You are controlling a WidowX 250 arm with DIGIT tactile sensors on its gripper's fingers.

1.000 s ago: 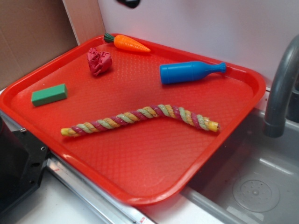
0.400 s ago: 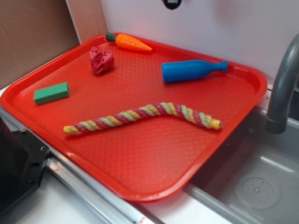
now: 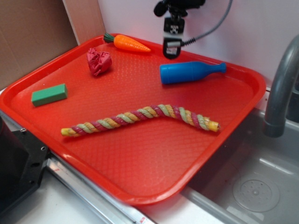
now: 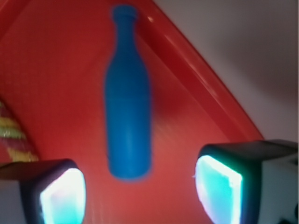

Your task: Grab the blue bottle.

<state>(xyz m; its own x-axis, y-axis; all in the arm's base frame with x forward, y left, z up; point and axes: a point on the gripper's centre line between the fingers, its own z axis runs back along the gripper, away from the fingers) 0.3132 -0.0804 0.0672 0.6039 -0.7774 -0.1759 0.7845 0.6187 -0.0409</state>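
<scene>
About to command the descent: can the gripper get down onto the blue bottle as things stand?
Probably yes. The gripper hangs open above the blue bottle, which lies clear of the other things on the tray; nothing sits between them.

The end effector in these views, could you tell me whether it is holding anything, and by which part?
Nothing is held. The end effector is open and hovers above the blue bottle, which lies on the red tray.

Red textured tray [image 3: 140, 154] beside a sink, holding the blue bottle [image 3: 189, 72] on its side, toy carrot [image 3: 127, 43], crumpled red wad [image 3: 99, 61], green block [image 3: 49, 94], twisted multicoloured rope [image 3: 140, 119]
</scene>
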